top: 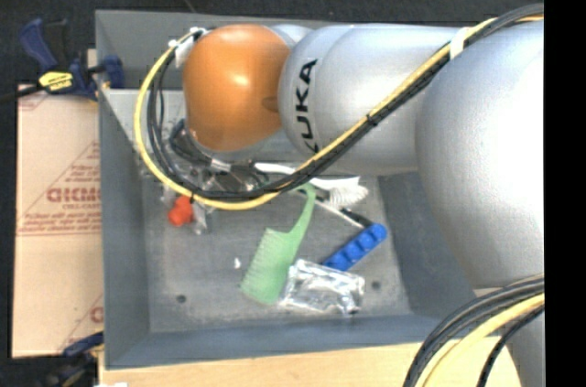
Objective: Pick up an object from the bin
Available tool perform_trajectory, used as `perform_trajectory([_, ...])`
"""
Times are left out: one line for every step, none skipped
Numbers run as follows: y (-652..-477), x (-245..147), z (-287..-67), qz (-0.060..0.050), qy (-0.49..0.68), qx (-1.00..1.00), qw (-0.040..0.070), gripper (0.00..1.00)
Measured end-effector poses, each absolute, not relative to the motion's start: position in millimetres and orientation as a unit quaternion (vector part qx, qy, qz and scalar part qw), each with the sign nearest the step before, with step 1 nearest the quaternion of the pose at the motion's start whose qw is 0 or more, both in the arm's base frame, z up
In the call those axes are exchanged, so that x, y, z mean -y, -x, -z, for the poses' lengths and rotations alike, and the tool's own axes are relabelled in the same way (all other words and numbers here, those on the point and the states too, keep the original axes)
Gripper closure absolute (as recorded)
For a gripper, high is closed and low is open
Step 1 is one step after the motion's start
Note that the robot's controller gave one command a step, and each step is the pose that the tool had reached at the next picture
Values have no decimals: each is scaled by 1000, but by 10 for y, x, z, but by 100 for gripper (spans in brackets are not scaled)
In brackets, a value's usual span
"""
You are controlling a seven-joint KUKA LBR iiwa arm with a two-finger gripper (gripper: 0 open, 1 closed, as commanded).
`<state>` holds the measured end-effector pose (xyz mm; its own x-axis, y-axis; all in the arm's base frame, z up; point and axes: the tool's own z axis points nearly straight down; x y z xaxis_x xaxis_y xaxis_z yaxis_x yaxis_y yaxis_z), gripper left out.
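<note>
Over left of bin [124,284] | end effector [195,208] beside small red piece [179,210] | grip unclear

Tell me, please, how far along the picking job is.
Done: the gripper is low in the bin, at its left, beside a small red thing. In hand: no thing visibly held. Left: the grasp and the lift; green comb, blue toy brick and crinkled clear packet lie on the floor.

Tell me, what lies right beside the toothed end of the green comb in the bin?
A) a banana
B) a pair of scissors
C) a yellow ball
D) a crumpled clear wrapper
D: a crumpled clear wrapper lies right beside the toothed end of the green comb, with a blue brick next to it.
</note>
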<state>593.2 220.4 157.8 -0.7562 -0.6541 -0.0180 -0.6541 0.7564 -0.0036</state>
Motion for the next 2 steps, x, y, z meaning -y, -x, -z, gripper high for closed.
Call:
perform_trajectory([-5937,-2202,-1799,-2,347,-938,10,100])
perform_trajectory([-5938,-2203,-1985,-2,347,-938,10,100])
